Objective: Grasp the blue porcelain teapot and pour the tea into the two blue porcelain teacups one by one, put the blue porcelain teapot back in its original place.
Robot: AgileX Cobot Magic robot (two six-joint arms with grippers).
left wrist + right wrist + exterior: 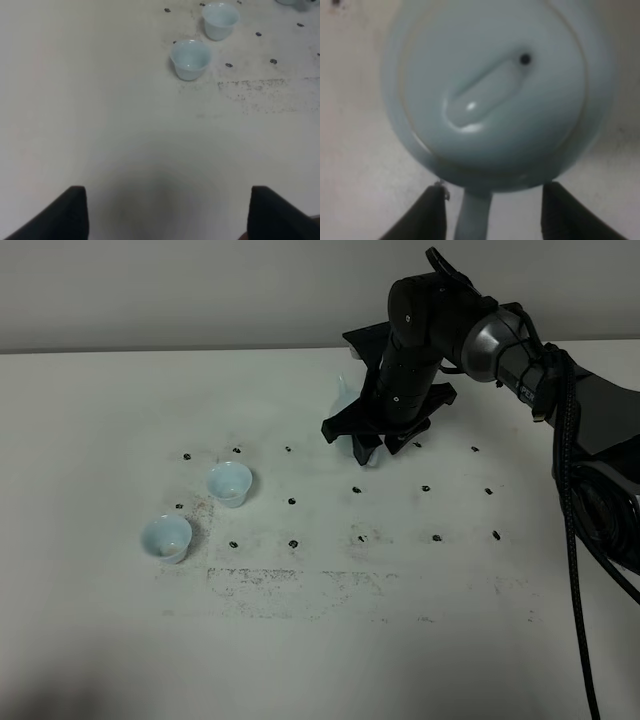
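Currently right hand open, straddling blue porcelain teapot handle, pot directly beneath; left hand open, empty, teacups well ahead of it.

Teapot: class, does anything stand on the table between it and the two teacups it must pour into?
Nothing visible does. Between the teapot and the far teacup and near teacup, the white table shows only small flat dark marks.

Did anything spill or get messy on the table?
No spill shows. Both teacups stand upright. The only odd thing is a dirty patch of dark speckles on the table near them.
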